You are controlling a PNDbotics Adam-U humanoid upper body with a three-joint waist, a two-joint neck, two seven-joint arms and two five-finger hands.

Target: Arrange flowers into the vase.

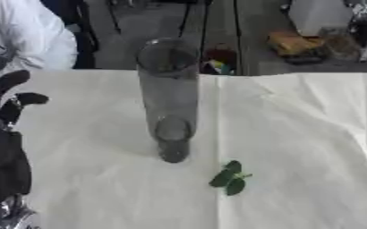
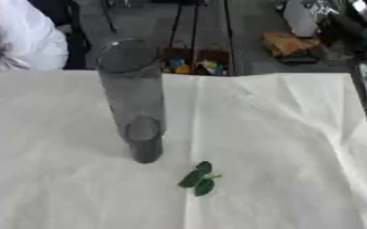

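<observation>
Left eye view: vase [image 1: 169, 100] upright, well right of left hand [image 1: 6, 105]; fingers spread.

Left black robot hand [image 1: 6, 105] cut off by left edge; small green leafy sprig [image 1: 230, 178] too blurred to identify; right hand partly seen.

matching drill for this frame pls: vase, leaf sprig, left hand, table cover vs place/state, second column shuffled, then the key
Things:
1. glass vase
2. green leaf sprig
3. left hand
4. white table cover

Place or state:
A. lying flat on the cover, in front of the vase and to its right
B. creased, spread over the whole table
C. standing upright mid-table, no flowers in it
D. at the left edge of the left eye view, fingers spread, holding nothing

Pairs: 1-C, 2-A, 3-D, 4-B
</observation>
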